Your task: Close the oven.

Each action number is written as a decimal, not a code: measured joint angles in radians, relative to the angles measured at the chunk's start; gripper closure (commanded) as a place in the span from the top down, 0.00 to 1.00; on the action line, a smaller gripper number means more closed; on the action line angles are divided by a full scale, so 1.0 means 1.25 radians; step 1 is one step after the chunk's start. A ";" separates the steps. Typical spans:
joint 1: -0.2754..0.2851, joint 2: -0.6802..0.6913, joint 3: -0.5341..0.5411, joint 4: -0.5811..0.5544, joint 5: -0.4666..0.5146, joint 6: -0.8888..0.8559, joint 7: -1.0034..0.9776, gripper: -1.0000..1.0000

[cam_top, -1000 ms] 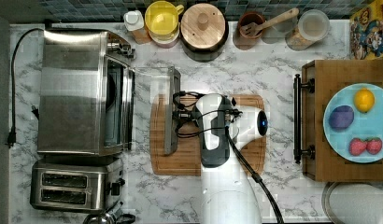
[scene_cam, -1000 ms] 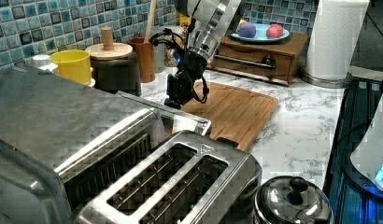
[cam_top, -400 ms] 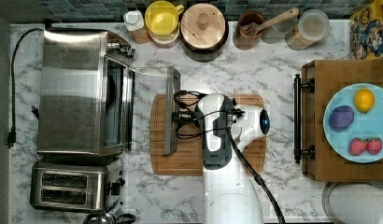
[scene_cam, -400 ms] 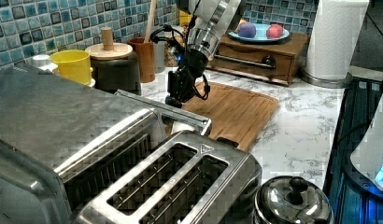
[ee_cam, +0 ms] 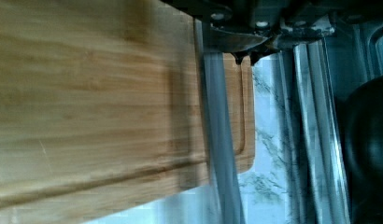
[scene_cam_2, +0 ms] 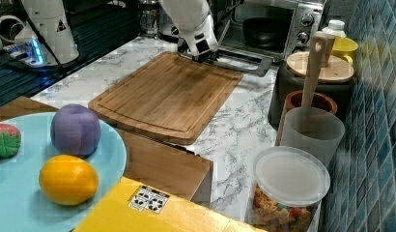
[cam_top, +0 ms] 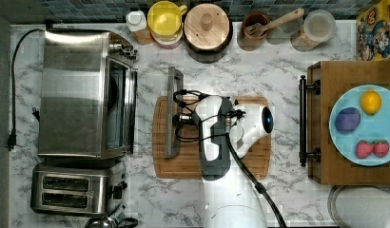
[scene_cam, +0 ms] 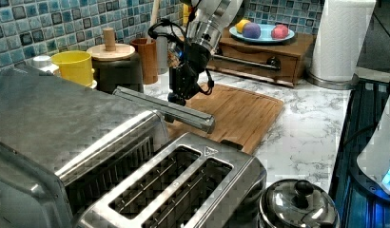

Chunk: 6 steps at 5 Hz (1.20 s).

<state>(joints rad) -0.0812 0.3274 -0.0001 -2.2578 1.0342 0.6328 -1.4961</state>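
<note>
Oven (cam_top: 83,92) sits at the counter's (cam_top: 278,61) end on the top view's left, pushed back toward the tiled wall, with the two-slot toaster (cam_top: 74,190) just beside it toward the front edge. Cord (cam_top: 13,85) runs off its outer side.

Door is down and hanging out over the counter. Its bar handle (cam_top: 173,111) reaches the near edge of the cutting board (cam_top: 259,161), which lies mid-counter. In the right view I can see into the cavity, something dark inside, so the door is clearly not shut.

Gripper (scene_cam: 180,92) is at the handle, roughly mid-length of the bar, coming down from above with the wrist over the board. Mid-bar contact makes sense to me: a lift from there should swing the door evenly on its hinge rather than twist it. In the left view the fingertips meet the bar. In the wrist view the bar runs directly under the fingers (ee_cam: 236,42). The fingers are pressed together, but I cannot tell whether they pinch the bar or only rest against it.

My read: closing swing begun, not yet finished. Next move needs an arc up and toward the oven front. Risk is the smooth bar slipping off the fingers.

Jars and canisters along the back edge are well apart from the swing path.
</note>
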 measured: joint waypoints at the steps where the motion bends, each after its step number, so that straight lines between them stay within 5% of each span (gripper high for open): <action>1: 0.018 -0.027 0.015 0.002 -0.116 0.039 0.149 0.00; 3: 0.040 -0.090 0.039 0.008 -0.164 0.035 0.199 0.00; 6: 0.111 -0.107 0.086 0.112 -0.507 -0.009 0.582 0.00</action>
<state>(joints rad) 0.0570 0.1936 0.1071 -2.1172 0.4009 0.6216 -0.7681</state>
